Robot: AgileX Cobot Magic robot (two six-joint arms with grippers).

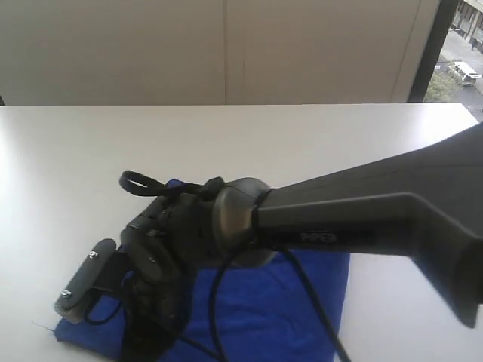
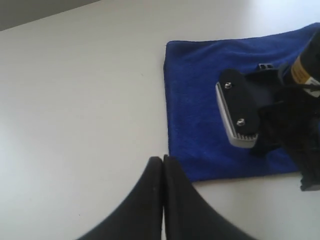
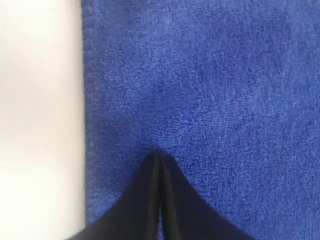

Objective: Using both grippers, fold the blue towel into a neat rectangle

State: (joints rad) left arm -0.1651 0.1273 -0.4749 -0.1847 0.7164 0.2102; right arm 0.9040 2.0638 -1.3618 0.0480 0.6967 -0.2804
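The blue towel (image 1: 287, 302) lies flat on the white table, partly hidden under the right arm. In the left wrist view the blue towel (image 2: 200, 100) shows two straight edges and a square corner. My right gripper (image 3: 159, 156) is shut, its fingertips down on the towel (image 3: 225, 75) near one long edge, with no cloth pinched between them. Its silver-grey plate (image 1: 83, 283) sits over the towel's near left corner; the same plate (image 2: 239, 112) appears in the left wrist view. My left gripper (image 2: 163, 159) is shut high over bare table, well back from the towel. No white tag shows.
The white table (image 1: 226, 136) runs back to a pale wall. A window strip (image 1: 460, 45) stands at the far right. The dark right arm (image 1: 362, 219) crosses the exterior view from the right and blocks much of the towel. Black cables (image 1: 226, 302) hang over the cloth.
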